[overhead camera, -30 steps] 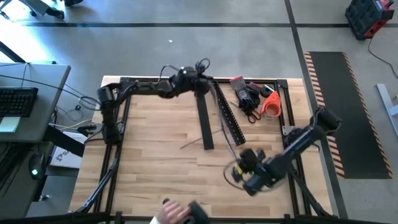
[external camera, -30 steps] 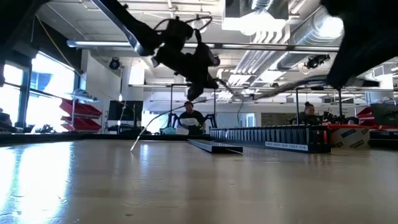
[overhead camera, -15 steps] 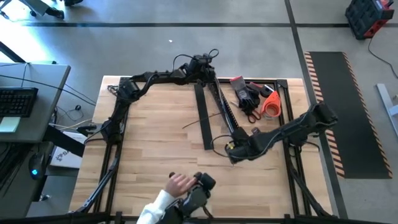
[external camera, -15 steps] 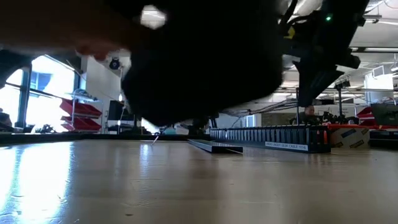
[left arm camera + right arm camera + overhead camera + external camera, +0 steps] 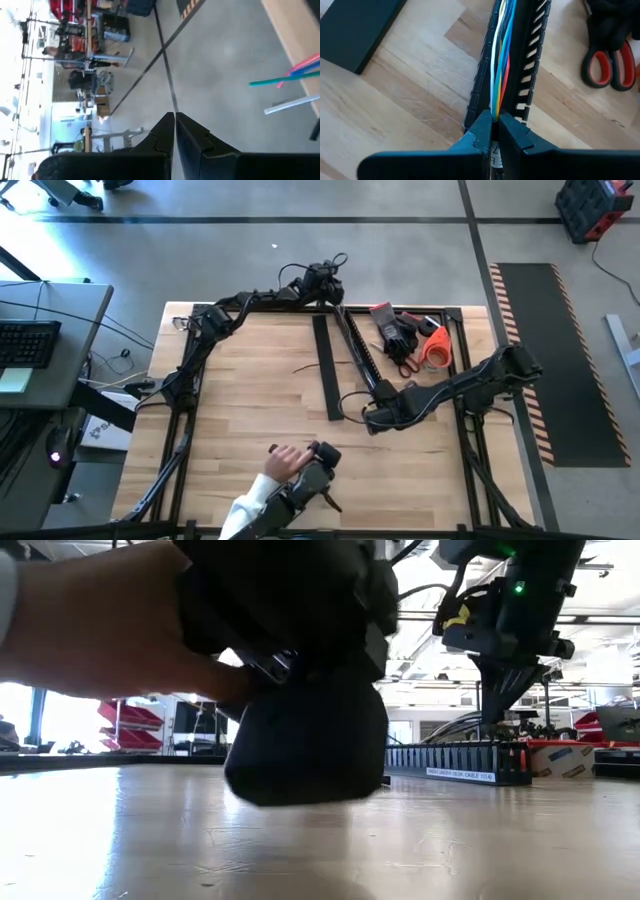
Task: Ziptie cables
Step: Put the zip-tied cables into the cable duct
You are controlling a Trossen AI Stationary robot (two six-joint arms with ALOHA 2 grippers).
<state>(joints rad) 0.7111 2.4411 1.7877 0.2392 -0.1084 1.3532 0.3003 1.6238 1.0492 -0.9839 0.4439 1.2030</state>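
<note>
At the near edge of the counter [image 5: 250,440], a person's hand [image 5: 282,464] is seen gripping a black device [image 5: 312,470], which fills much of the low view. Farther in, the right end effector [image 5: 372,417] is lowered to the near end of the slotted rail [image 5: 362,361], its fingers [image 5: 481,131] pressed together on the cables [image 5: 499,75]. The cables, white, blue, yellow and red, are laid along the rail's channel, running straight away from the fingertips. Just beside the right end effector, a flat black rail [image 5: 325,379] is laid on the wood. Beyond it to one side, red-and-black-handled scissors [image 5: 603,62] and black gloves [image 5: 394,329] are set. At the far edge, the left end effector [image 5: 328,284] is held above the rail's far end, its fingers [image 5: 165,131] closed together, with nothing seen between them.
</note>
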